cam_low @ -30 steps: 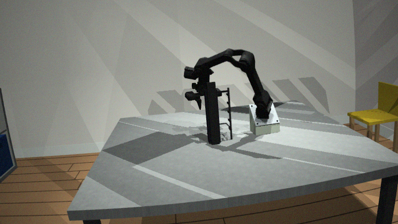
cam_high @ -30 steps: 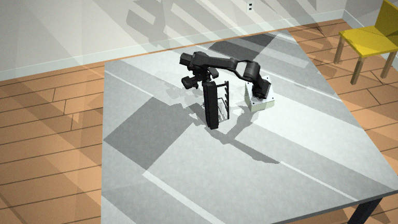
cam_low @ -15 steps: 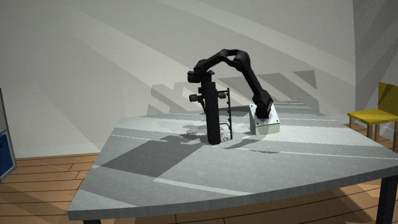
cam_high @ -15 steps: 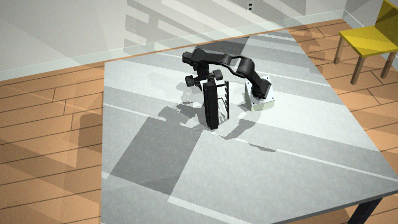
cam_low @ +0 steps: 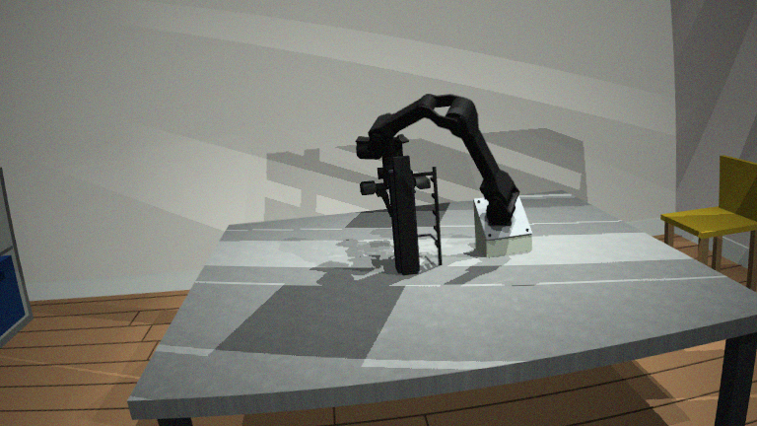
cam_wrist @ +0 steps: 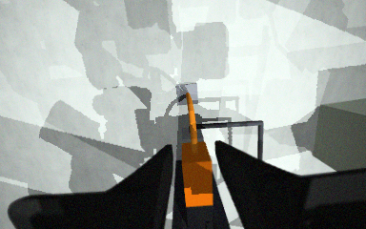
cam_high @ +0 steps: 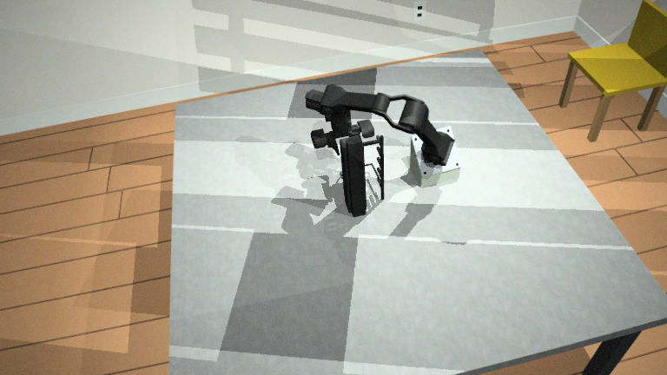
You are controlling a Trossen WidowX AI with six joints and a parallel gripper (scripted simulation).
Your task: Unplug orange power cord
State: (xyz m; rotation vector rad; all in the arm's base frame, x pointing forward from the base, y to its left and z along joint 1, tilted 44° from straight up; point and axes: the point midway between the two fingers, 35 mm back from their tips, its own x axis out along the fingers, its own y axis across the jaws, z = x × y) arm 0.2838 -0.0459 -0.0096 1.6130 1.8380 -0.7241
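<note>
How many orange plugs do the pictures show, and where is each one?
1. The orange plug shows in the wrist view only, seated on the upright black power strip between the pincer fingers. Other sockets are out of sight.

Top view: high, oblique over the surface (cam_high: 442,273). Exterior: lower, from its near edge. Wrist: close, looking straight down. All share the power strip (cam_high: 353,174).
</note>
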